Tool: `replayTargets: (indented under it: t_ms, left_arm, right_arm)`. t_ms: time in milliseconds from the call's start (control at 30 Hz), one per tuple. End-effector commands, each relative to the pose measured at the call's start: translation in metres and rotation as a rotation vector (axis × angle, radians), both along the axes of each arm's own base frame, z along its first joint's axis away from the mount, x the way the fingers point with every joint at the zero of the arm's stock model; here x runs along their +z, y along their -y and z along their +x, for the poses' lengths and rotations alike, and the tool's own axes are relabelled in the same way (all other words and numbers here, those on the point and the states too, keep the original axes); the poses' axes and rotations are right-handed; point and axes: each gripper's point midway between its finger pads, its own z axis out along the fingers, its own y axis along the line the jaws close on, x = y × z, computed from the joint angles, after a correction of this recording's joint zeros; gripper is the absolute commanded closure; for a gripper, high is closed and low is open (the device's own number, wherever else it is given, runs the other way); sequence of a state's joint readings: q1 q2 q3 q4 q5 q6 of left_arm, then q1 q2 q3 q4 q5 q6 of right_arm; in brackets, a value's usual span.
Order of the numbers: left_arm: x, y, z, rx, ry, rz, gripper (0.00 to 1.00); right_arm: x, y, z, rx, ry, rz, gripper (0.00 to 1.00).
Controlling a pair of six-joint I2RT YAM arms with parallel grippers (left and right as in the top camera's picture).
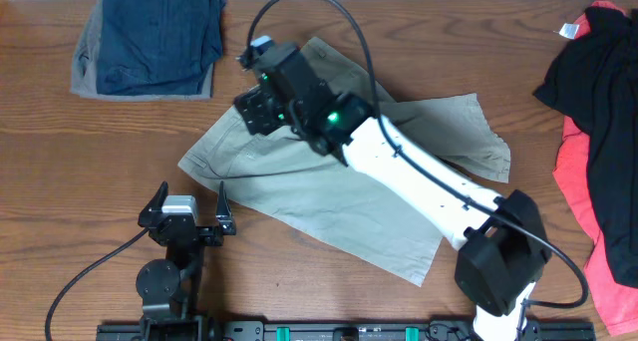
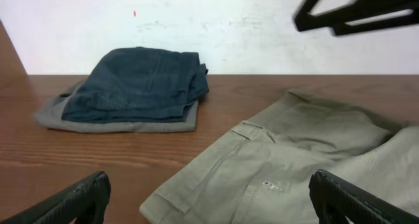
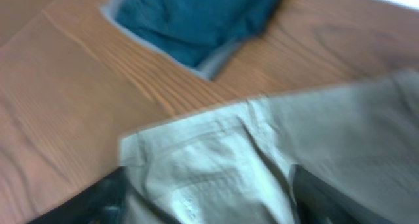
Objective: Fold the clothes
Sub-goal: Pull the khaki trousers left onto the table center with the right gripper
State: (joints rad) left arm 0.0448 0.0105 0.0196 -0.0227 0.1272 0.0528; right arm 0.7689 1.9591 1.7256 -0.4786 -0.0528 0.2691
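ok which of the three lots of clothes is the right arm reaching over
The khaki shorts, spread out in the middle. The folded navy and grey pile sits far left, the black and coral heap at the right edge.

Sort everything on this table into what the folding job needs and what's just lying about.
For the job:
khaki shorts, spread out unfolded mid-table
right gripper, open over them
left gripper, open, off the cloth

Lying about:
folded navy and grey garments, far left corner
black and coral-red garments, right edge
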Motion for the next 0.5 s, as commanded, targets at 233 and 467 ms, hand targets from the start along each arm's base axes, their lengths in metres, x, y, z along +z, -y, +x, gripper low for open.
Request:
replayTargets:
  t_ms: [233, 467]
  left_arm:
    - [-0.015, 0.001, -0.001, -0.010, -0.047, 0.003, 0.02]
    - [-0.015, 0.001, -0.001, -0.010, -0.047, 0.003, 0.02]
  right_arm:
    - [0.008, 0.135, 0.039, -0.333, -0.199, -0.062, 0.01]
    - [-0.009, 0.224, 0.028, -0.537, -0.466, -0.045, 0.01]
